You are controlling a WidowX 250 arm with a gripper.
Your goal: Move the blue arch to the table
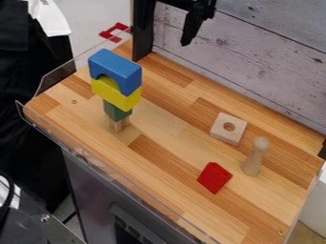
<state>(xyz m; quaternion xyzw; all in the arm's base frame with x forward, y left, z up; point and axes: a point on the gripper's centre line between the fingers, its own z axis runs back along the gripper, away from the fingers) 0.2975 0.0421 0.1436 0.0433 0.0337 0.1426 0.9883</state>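
Zero steps of the task are judged done. The blue arch [117,66] is seen at the top of a tower, opening turned downward, carried by a yellow block [115,94]. Beneath that, a green block [116,110] is borne by a pale wooden base piece [119,125], which is stood on the table [89,114]. The whole transfer is judged to be left: the arch to be grasped, lifted clear without the tower being toppled, lowered to the wood and released.

Pose: the black gripper [187,42] is hung near the view's top edge, tip pointed downward, in front of the grey board wall [255,57]. It is placed to the right of the arch in the view, well apart from it. No contact with the tower is made. Whether the gripper is spread or pressed together cannot be told from this angle; nothing is seen to be pinched by it
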